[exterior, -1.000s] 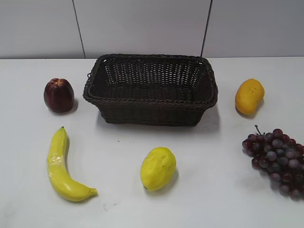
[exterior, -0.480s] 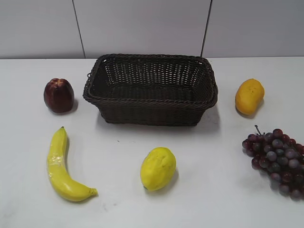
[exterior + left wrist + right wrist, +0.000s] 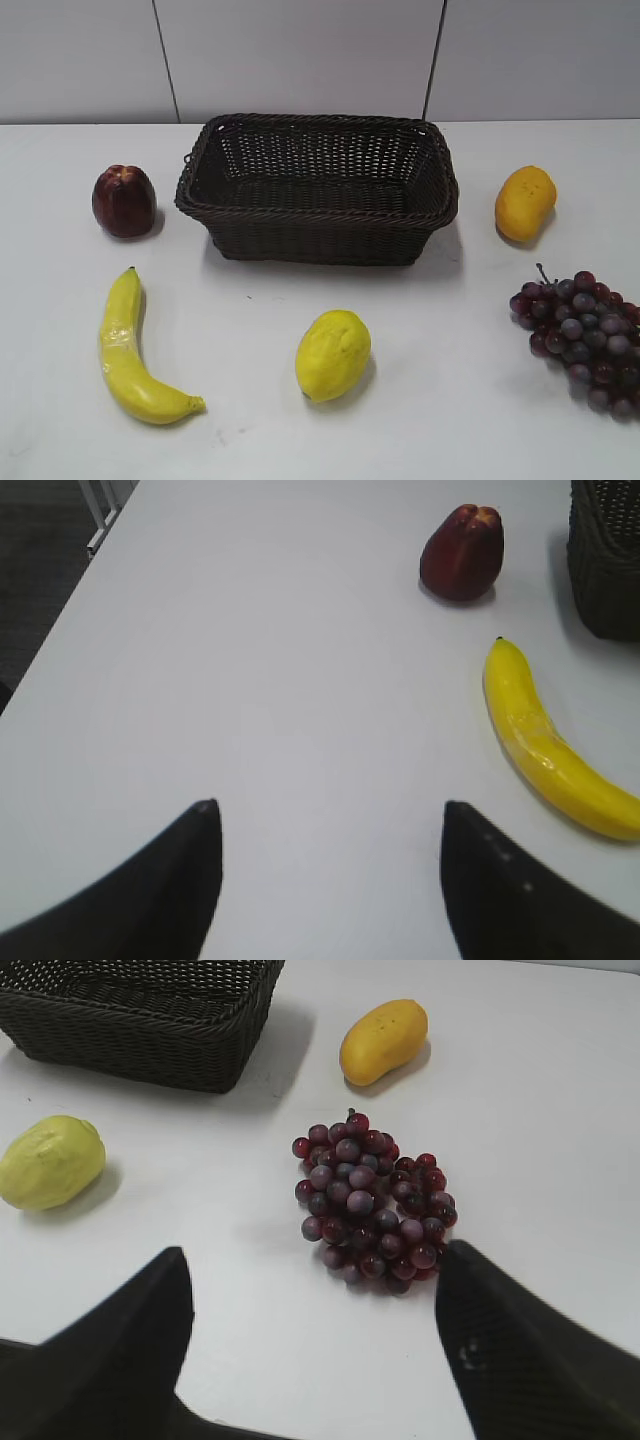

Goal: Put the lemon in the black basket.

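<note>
Nothing on the table has shifted since the earlier frames. Toward the near edge, about midway along it, the lemon (image 3: 333, 354) lies alone: bright yellow, oval, dimpled, touched by nothing. The left gripper (image 3: 330, 880) has its fingers spread wide over bare tabletop, holding nothing. The right gripper (image 3: 315, 1345) is equally splayed, above the grapes (image 3: 372, 1202). Toward the far edge stands the black basket (image 3: 318, 225), woven, with flared sides.

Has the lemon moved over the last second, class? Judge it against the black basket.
No. The lemon lies at the same spot on the table, just in front of the black basket, throughout.
</note>
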Tool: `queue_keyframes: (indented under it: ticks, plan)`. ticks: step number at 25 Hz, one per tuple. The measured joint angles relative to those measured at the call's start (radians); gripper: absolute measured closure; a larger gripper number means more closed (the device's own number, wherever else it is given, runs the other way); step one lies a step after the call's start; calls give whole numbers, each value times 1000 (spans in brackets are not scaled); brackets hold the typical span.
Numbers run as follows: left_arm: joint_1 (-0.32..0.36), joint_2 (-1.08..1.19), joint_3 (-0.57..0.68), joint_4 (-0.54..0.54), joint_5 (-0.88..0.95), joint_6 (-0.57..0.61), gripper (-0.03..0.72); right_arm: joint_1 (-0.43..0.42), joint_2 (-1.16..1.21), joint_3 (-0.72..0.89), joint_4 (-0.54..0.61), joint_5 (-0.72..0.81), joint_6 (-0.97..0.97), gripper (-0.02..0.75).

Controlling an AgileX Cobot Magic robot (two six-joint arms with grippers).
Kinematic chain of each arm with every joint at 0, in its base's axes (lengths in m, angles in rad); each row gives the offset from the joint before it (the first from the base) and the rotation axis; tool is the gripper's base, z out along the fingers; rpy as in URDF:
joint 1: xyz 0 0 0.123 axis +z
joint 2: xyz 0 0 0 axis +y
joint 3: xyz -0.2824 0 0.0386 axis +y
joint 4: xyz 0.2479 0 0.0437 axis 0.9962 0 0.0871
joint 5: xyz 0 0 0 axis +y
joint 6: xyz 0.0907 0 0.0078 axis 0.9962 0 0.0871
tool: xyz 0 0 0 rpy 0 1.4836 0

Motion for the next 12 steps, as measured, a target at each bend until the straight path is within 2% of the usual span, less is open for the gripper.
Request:
queue_keyframes:
  ticks: [8, 12]
  plan:
    - [0, 2, 0, -6, 0, 0, 183, 0, 0, 0, 0, 0, 0, 167]
    - [0, 136, -8, -26, 13, 0, 183, 0, 0, 0, 0, 0, 0, 167]
